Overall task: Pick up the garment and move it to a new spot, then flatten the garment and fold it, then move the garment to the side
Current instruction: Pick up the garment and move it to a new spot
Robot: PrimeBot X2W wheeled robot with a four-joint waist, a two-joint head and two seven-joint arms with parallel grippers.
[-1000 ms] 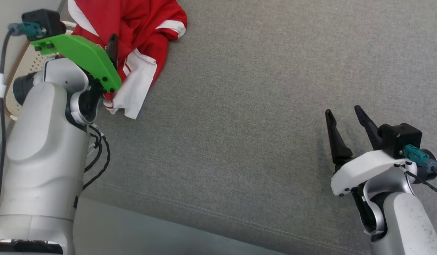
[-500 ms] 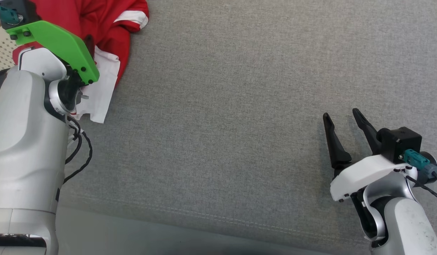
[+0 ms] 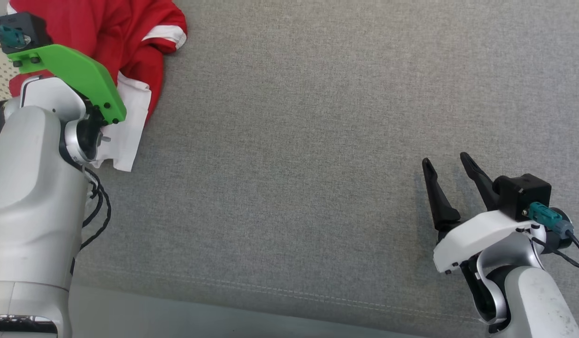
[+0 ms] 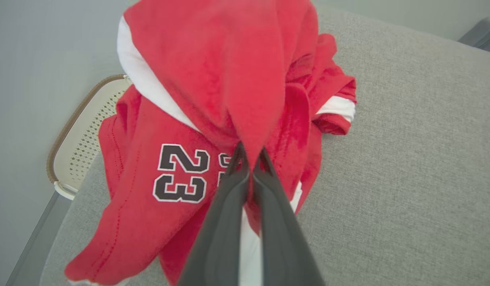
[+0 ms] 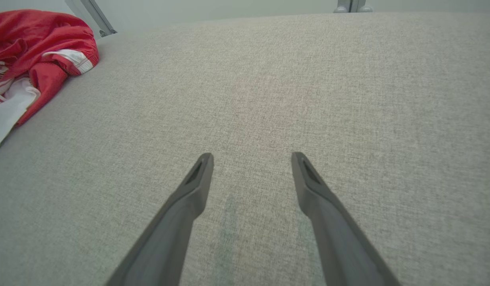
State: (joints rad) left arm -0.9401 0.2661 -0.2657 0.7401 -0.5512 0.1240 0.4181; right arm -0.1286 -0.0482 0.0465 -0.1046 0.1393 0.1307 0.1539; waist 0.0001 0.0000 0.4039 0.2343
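The left gripper point(image 4: 249, 155) has its fingers pressed together on a fold of the red number 23 jersey point(image 4: 177, 119). The jersey point(image 3: 106, 23) lies bunched at the far left of the grey upholstered surface point(image 3: 317, 141), beside a perforated white basket point(image 4: 82, 131). The right gripper point(image 3: 446, 162) is at the near right, fingers spread wide and holding nothing, well apart from the jersey.

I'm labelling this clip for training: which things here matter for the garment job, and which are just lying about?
In the job: red garment, pinched by the shut left gripper; the grey surface under it; the open right gripper.
Lying about: perforated cream basket beside the surface's edge.
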